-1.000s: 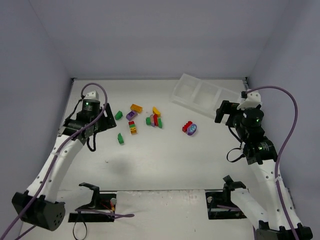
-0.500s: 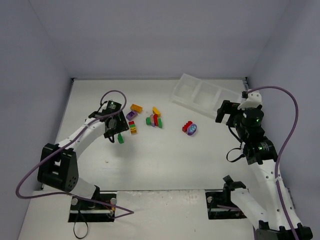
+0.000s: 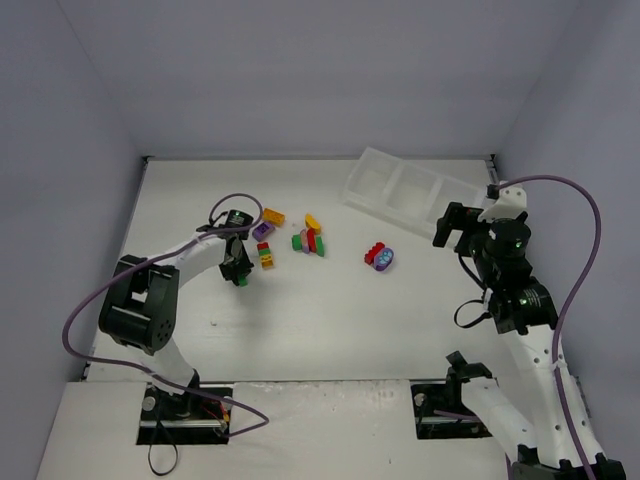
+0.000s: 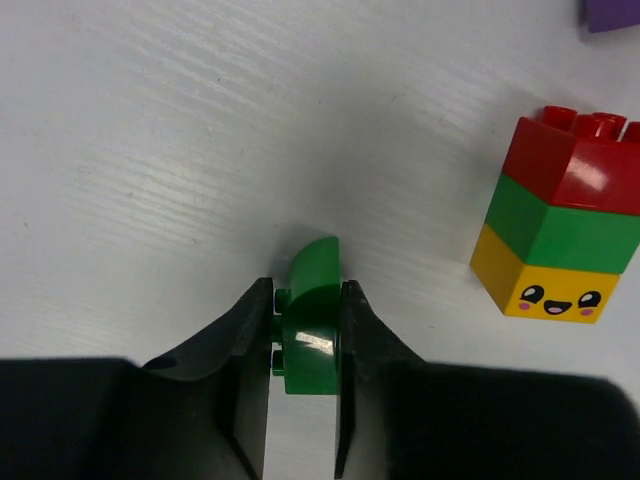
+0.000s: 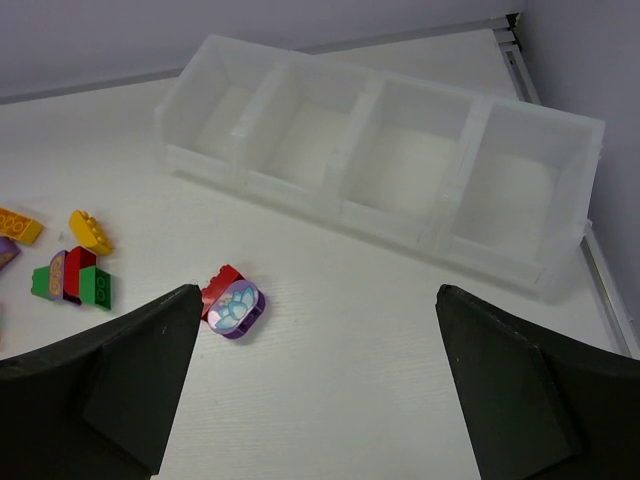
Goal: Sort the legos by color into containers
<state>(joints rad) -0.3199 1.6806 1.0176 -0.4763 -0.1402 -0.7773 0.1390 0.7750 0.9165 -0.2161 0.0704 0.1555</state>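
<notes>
**Green brick taken between the left fingers; lift not yet made**

Within the last second the left arm is brought from a raised pose at the 9 o'clock side of the scatter down onto the lone green brick (image 4: 312, 335). The left gripper (image 4: 306, 298) is now seen with its fingers closed against both long sides of that brick. The brick itself appears unmoved from a second ago. It is still judged to rest on the tabletop (image 4: 150, 150), at about 7 o'clock from the stacked brick (image 4: 560, 225) of red, green and a yellow smiling face.

The right gripper (image 5: 315, 290) is unchanged over the same second. It is held near the tray (image 5: 330, 205) with its fingers spread wide and nothing between them.

For the task, the first pick is judged to be secured but not carried out:

- All four compartments of the tray are seen bare in the right wrist view.
- The remaining legos are left where they were, among them the rounded purple piece (image 5: 238, 305) with a red brick (image 5: 218, 283) touching it at its 10 o'clock.
- The tray lies at 2 o'clock of the tabletop, well apart from the held brick, so a lift and a long carry across are called for.
- The grip is taken near one end of the brick, so a tilt during the lift could be risked.
</notes>
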